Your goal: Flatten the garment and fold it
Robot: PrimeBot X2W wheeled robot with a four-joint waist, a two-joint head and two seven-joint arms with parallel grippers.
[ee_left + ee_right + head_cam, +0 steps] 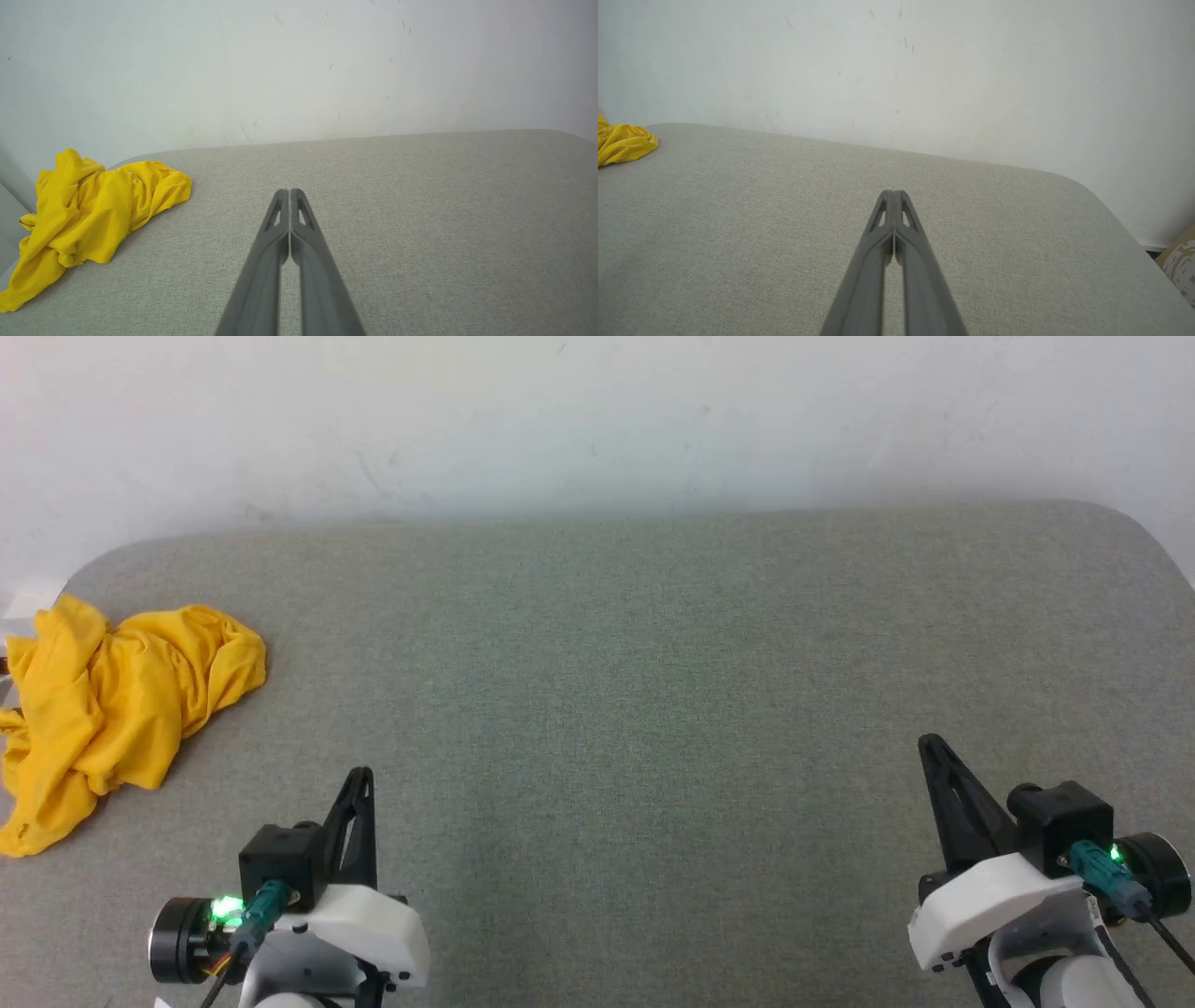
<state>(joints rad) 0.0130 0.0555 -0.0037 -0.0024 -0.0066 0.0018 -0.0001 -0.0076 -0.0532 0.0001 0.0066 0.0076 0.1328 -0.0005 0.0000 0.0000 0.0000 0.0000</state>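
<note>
Left claw (361,775) and right claw (931,744) are both pinched together, fingers touching along their tips, with nothing between them. I see them low over the grey table (653,663), pointing toward the wall (597,420). My yellow T-shirt (121,700) lies crumpled in a heap at the table's left edge, well apart from both.

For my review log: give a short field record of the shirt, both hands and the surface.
shirt: yellow, crumpled in a heap at the surface's left edge
left hand: shut, empty, apart from the shirt
right hand: shut, empty, far from the shirt
surface: grey fabric, against a white wall
flattening: not yet done
</note>
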